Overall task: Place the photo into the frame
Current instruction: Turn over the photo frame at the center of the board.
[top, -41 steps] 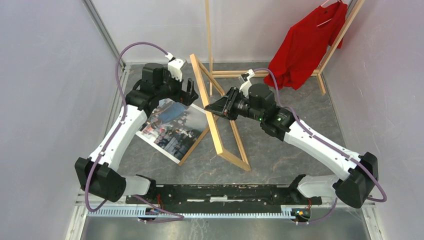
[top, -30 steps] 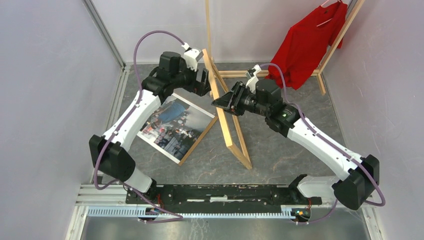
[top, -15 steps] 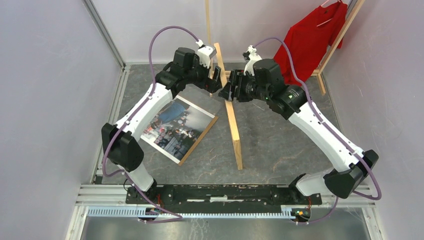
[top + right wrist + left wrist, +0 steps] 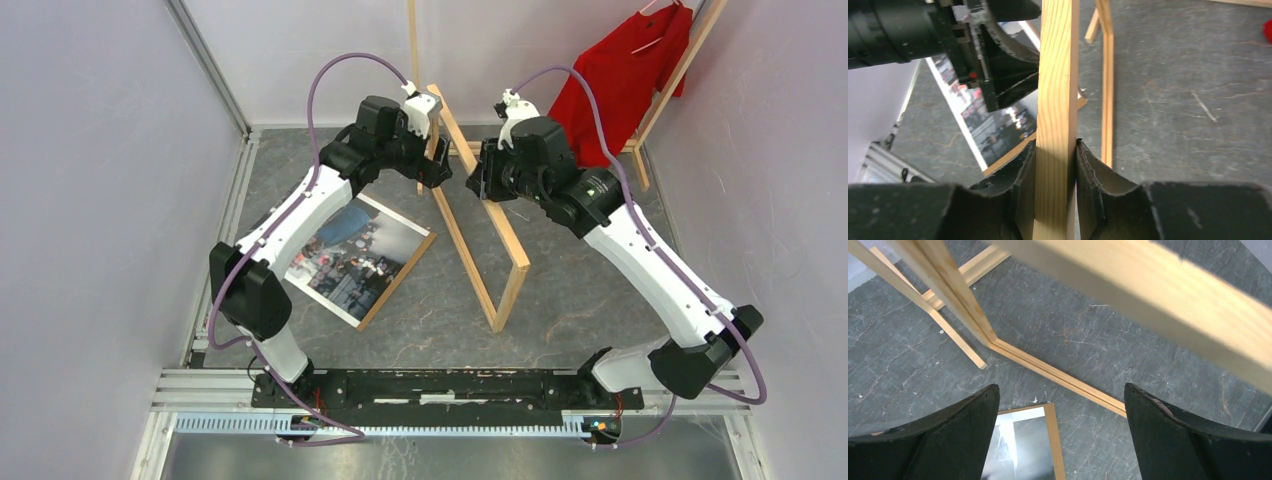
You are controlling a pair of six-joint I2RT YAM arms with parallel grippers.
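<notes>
Right hand [image 4: 1055, 150]: black, two-fingered. Jaws narrow, pressed against both faces of one long rail of the thin rectangular picture frame of light natural wood [image 4: 463, 258]. The frame is held tilted on edge; its upper long rail is in the hand and its lower long rail is down by the grey stone-patterned desk [image 4: 580, 300].

Left hand [image 4: 1060, 390]: black, two-fingered. Jaws at full spread, nothing between the fingers. It hovers just beside the right hand, on the other side of the frame's upper long rail. A frame rail crosses close in front of it, and contact cannot be told.

Large rectangular paper print of a street scene [image 4: 350, 255]: flat on the desk, picture side up, below the left hand and outside the frame.

Brown cardboard board [image 4: 398, 282]: under the print, showing as a strip along its edges.

Tall wooden clothes rack [image 4: 680, 75]: beyond the right hand, at the back wall.

Red shirt [image 4: 615, 90]: hanging on the rack.
</notes>
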